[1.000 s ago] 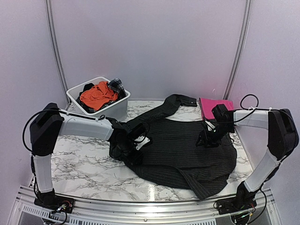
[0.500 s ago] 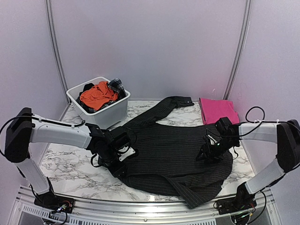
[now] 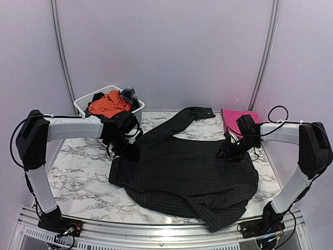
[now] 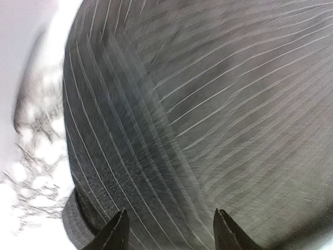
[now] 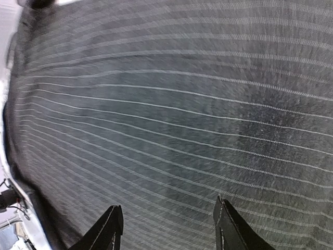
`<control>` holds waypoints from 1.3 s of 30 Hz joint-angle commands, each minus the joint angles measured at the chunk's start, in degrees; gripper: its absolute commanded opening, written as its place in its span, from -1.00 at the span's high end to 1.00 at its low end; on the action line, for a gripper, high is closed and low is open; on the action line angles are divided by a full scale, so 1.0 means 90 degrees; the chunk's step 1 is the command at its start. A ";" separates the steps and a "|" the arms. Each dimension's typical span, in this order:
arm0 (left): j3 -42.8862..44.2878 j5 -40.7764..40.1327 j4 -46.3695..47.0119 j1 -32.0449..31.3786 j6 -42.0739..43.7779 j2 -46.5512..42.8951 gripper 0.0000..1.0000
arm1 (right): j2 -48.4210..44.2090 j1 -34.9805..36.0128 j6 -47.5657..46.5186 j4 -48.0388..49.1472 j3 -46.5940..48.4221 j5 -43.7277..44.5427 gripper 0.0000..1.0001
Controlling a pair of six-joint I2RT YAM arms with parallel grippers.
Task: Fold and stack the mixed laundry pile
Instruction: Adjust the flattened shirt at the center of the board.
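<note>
At the far left, the orange garment [image 3: 106,104] and the small plaid piece [image 3: 129,95] are seen heaped in the white tub [image 3: 83,107]. Just in front of it, the left gripper [image 3: 129,151] is held low over the back-left edge of the black pinstriped shirt [image 3: 187,172]. Its fingers [image 4: 118,234] are spread, and nothing is seen pinched between them. The shirt is laid nearly flat on the marble table [image 3: 78,172], its broad body running left to right between the arms, with one sleeve trailing toward the back. At its back-right edge the right gripper [image 3: 226,154] is poised, its fingers [image 5: 110,226] likewise spread above the cloth. Beyond it, the folded magenta cloth [image 3: 234,117] is set apart. Each back corner is judged nearest to the arm on its own side.
</note>
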 commanded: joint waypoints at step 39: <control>0.3664 -0.2346 -0.0460 0.0200 0.0008 0.2720 0.02 | 0.1360 -0.1389 -0.1087 0.0167 0.1608 0.1940 0.02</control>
